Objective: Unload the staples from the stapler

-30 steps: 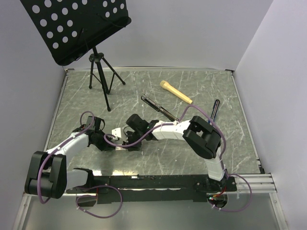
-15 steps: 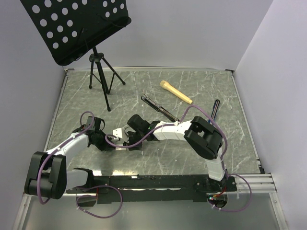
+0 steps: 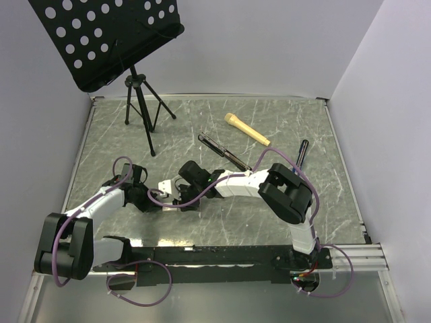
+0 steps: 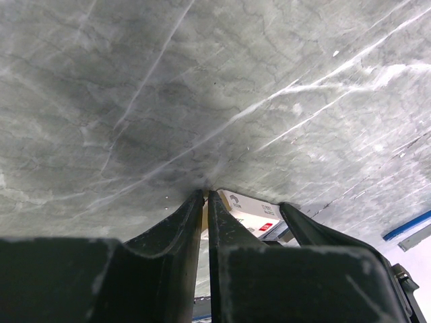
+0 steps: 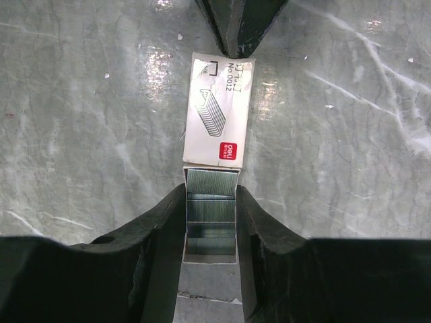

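Stapler (image 3: 224,151) lies opened into two thin black arms on the grey marbled surface (image 3: 273,219), well apart from both grippers, in the overhead view. Nearer the bases, a small white staple box (image 3: 165,186) sits between the left gripper (image 3: 149,199) and right gripper (image 3: 177,195). Left wrist view: the jaws are almost closed, gripping nothing, tips at the box's end. Right wrist view: the jaws clamp the box's tray, which sticks out of its sleeve and shows rows of silvery staples (image 5: 211,212).
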`<state>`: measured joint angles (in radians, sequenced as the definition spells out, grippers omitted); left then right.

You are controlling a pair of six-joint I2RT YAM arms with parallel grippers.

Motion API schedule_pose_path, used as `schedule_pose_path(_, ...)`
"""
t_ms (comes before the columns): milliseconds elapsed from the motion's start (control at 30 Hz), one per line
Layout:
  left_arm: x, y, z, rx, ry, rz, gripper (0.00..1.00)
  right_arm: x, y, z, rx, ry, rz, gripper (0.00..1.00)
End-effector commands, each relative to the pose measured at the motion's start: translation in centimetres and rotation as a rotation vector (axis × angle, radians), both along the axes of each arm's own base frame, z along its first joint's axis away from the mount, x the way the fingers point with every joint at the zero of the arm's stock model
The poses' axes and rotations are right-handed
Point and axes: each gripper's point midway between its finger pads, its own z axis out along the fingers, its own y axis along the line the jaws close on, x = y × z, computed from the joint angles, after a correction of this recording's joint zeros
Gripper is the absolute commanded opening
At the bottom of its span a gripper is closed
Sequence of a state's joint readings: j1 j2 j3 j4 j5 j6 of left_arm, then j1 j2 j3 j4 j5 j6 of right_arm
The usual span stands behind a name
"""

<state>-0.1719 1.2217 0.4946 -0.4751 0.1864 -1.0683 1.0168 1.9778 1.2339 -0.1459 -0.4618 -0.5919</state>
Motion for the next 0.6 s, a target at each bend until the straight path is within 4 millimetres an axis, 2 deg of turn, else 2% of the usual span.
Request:
schedule_pose_path(0, -1.76, 0.99, -1.78, 0.058, 0.067, 0.014, 0.15, 0.35, 0.40, 0.72, 0.005, -0.023, -0.009, 0.27)
schedule_pose_path(567, -1.86, 0.78, -1.78, 0.058, 0.068, 0.006, 0.15, 0.76, 1.09, 1.34, 0.019, -0.025, -0.035, 0.27)
